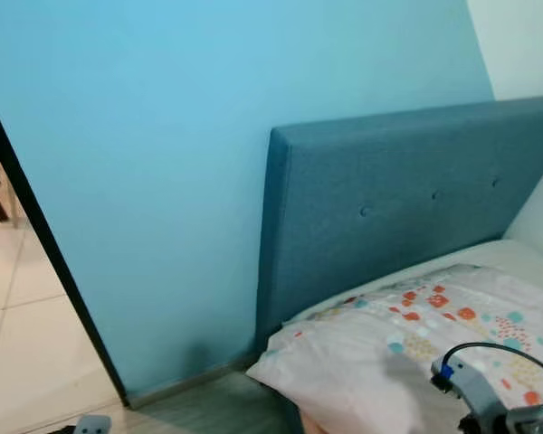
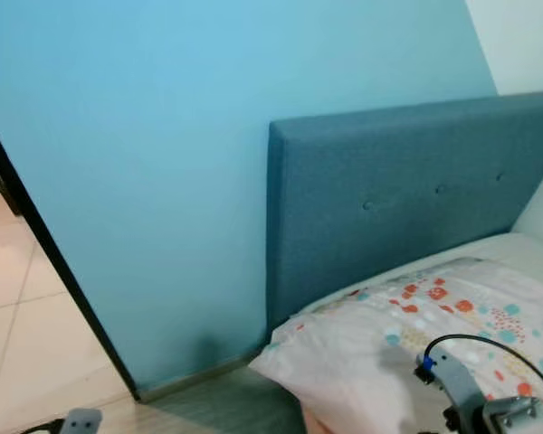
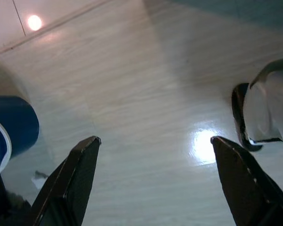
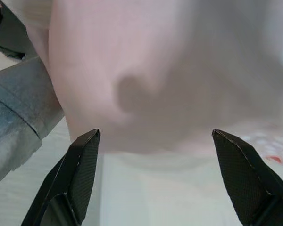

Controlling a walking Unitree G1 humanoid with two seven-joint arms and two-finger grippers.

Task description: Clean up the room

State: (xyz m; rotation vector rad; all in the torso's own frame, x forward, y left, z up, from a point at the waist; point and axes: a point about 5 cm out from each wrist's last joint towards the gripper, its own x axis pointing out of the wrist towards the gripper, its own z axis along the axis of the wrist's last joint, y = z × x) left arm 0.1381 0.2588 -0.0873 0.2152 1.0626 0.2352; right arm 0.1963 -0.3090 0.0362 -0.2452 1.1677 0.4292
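A white pillow (image 1: 407, 348) with an orange and teal flower print lies at the head of the bed, hanging over its near corner. My right arm's wrist (image 1: 489, 398) hovers just in front of it. In the right wrist view my right gripper (image 4: 155, 133) is open, close up to a pale pink cushion surface (image 4: 146, 70), with nothing between its fingers. My left gripper (image 3: 155, 139) hangs low over the pale wood floor (image 3: 146, 84), open and holding nothing.
A blue padded headboard (image 1: 398, 199) stands against the blue wall (image 1: 163, 136). A black door frame (image 1: 45, 244) edges a tiled floor (image 1: 18, 344) on the left. A grey object is beside my right gripper. A blue object (image 3: 9, 127) and a black-and-white object (image 3: 264, 108) rest on the floor.
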